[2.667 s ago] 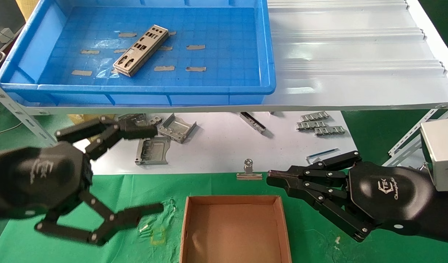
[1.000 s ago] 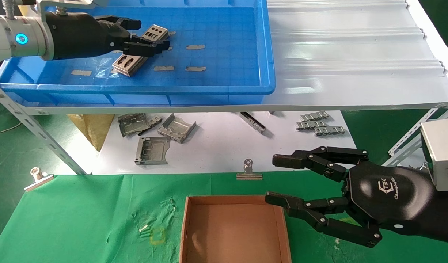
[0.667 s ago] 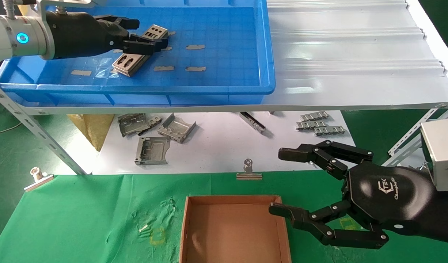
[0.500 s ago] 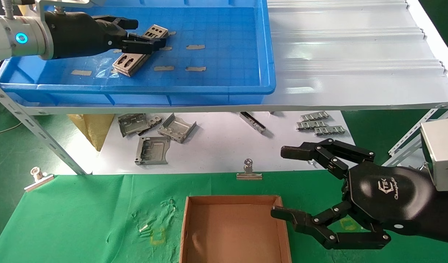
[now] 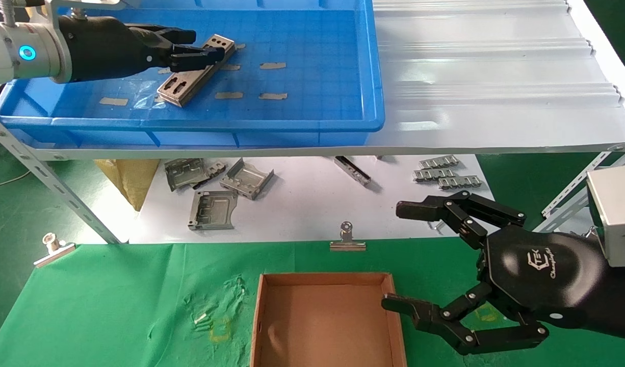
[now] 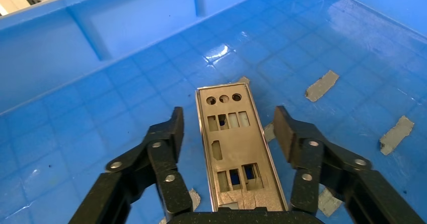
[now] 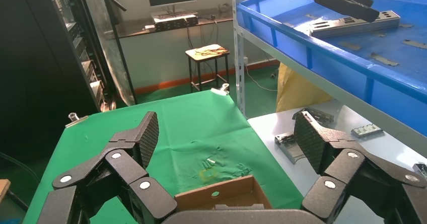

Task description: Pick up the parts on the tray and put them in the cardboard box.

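Since the earlier frame, the left gripper (image 6: 229, 133), spread, is brought astride the part (image 6: 236, 148); thin, stiff, light, best pinched across its long edges.

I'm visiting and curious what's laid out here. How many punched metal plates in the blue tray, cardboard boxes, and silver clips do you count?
Punched metal plates: 1
Cardboard boxes: 1
Silver clips: 3
Total: 5
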Robot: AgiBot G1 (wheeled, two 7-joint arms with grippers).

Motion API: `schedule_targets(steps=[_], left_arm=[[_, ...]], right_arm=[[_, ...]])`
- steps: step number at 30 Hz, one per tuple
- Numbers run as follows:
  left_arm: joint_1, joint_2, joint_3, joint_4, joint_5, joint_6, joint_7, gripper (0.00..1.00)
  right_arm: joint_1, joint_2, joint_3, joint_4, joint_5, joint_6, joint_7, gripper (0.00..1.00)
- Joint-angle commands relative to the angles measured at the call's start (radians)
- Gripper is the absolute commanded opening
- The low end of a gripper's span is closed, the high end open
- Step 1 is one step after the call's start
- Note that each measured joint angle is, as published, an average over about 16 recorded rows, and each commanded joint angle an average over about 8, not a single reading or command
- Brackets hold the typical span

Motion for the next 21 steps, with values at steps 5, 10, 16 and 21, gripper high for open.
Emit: schedule_targets(steps=[5, 10, 16, 21], left_arm=[[0.000, 0.003, 0.006, 0.004, 0.008, -0.003, -0.006, 0.00], [-0.001, 0.006, 0.013, 0.006, 0.018, -0.012, -0.010, 0.00], [-0.002, 0.005, 0.012, 0.002, 0.016, -0.021, -0.009, 0.00], [-0.001, 0.004, 0.010, -0.003, 0.014, -0.026, -0.003, 0.04]], right_arm=[[0.000, 0.000, 0.000, 0.000, 0.000, 0.000, 0.000, 1.00], [0.000, 0.000, 0.000, 0.000, 0.000, 0.000, 0.000, 1.00], [0.000, 0.000, 0.000, 0.000, 0.000, 0.000, 0.000, 1.00], [0.000, 0.000, 0.000, 0.000, 0.000, 0.000, 0.000, 1.00]])
